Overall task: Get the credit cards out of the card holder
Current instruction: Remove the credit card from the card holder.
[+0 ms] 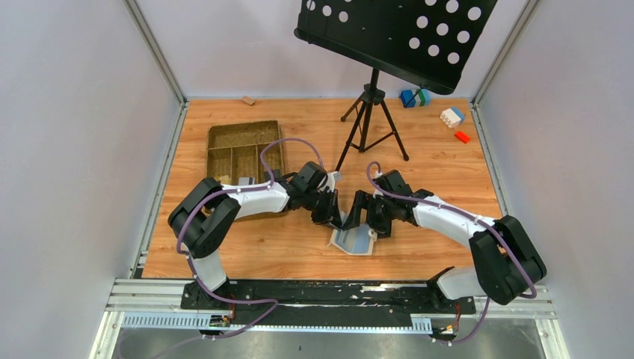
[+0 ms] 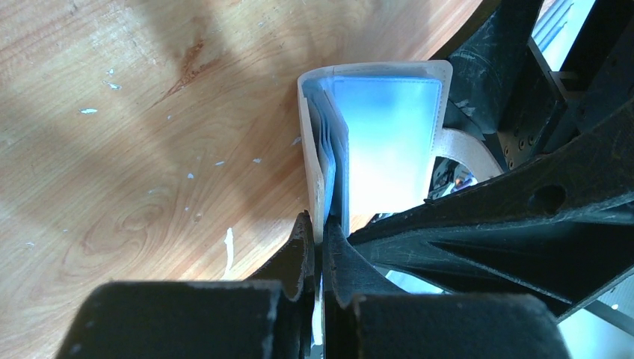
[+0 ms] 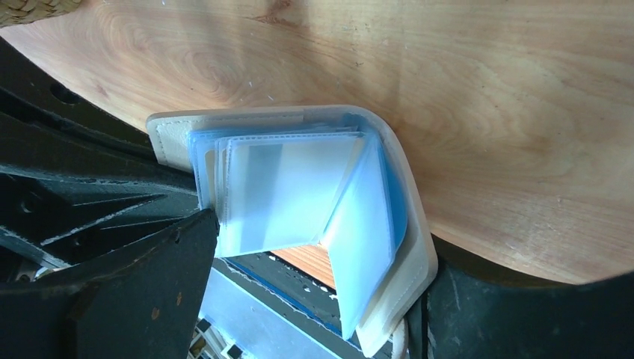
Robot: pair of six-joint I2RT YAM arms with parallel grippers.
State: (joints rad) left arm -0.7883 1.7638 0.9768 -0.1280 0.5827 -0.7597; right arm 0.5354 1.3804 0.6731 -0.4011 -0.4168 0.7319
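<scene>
The card holder (image 1: pixel 353 241) lies spread open on the wood between both grippers, cream outside and light blue inside. In the left wrist view my left gripper (image 2: pixel 320 235) is shut on the edge of the holder's cream cover (image 2: pixel 315 149), holding that flap upright. In the right wrist view my right gripper (image 3: pixel 321 247) is open, its fingers (image 3: pixel 112 284) wide apart. The holder (image 3: pixel 407 224) is bent into a V and spans the gap between them. Frosted plastic sleeves (image 3: pixel 284 194) fan out inside. The credit cards are hidden in the sleeves; I cannot make them out.
A woven brown compartment tray (image 1: pixel 245 149) sits behind the left arm. A black music stand on a tripod (image 1: pixel 370 120) rises at the back centre. Toy bricks (image 1: pixel 452 117) lie at the back right, and a small wooden block (image 1: pixel 247 100) is by the back wall.
</scene>
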